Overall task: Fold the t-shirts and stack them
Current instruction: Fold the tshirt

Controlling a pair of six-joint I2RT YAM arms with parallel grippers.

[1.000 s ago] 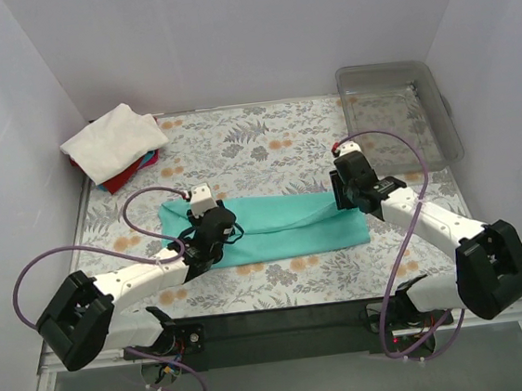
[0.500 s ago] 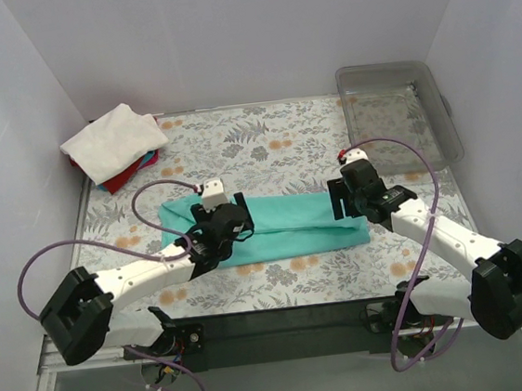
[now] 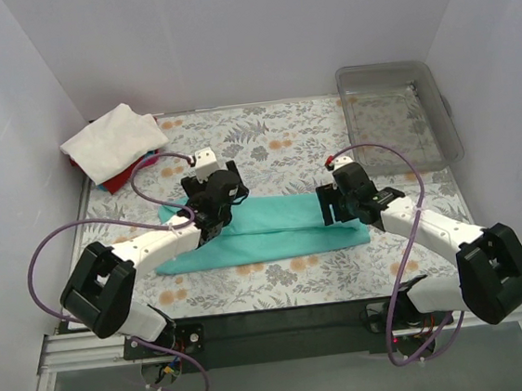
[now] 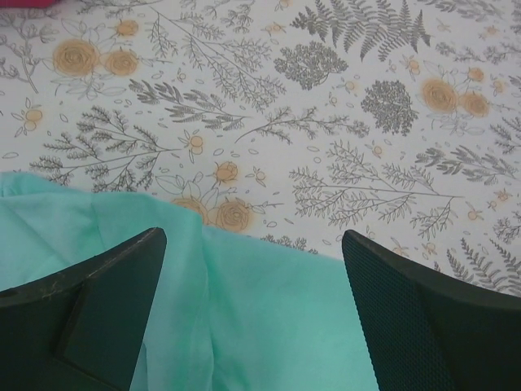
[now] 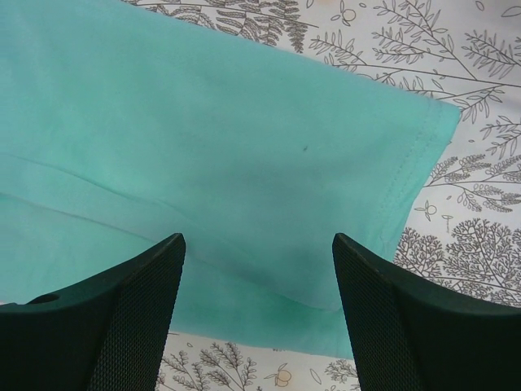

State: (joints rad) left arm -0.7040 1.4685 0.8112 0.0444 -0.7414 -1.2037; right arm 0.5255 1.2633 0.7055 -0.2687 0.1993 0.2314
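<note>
Both gape empty: left claw (image 4: 252,244) over the teal t-shirt (image 3: 279,231), at its far edge (right claw (image 5: 256,242) over its hem)

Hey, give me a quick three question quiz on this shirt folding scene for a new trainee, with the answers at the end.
1. True or false: the teal shirt lies inside the grey tray.
2. Which shirt tops the pile in the back left corner? A red, B white, C blue.
3. Fill in: the left end effector and the right end effector are both ___ above the teal shirt.
Key: 1 false; 2 B; 3 open.
</note>
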